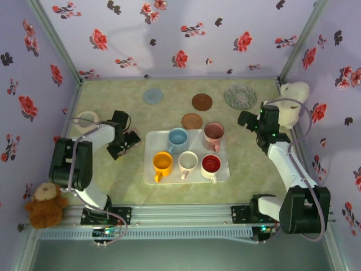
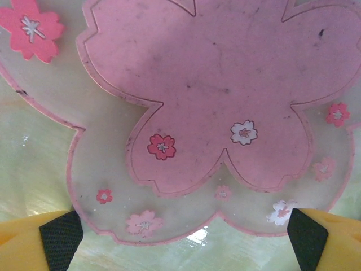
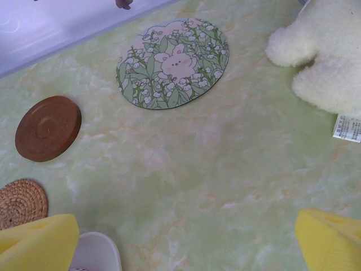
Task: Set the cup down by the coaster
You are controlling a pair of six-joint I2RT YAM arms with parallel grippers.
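**Five cups on the tray, both pincers spread and holding nothing**

The cups stand together on the white tray at mid-bench: blue cup and mauve cup in the far row, yellow cup, white cup and red cup in the near row.

The left pincer sits just left of the tray, fingers wide apart. In its wrist view, the pink flower coaster lies flat just beyond the tips.

The right pincer is also spread, to the right of the mauve cup and apart from it. Ahead of it lie the woven coaster, the brown coaster and the green floral coaster.
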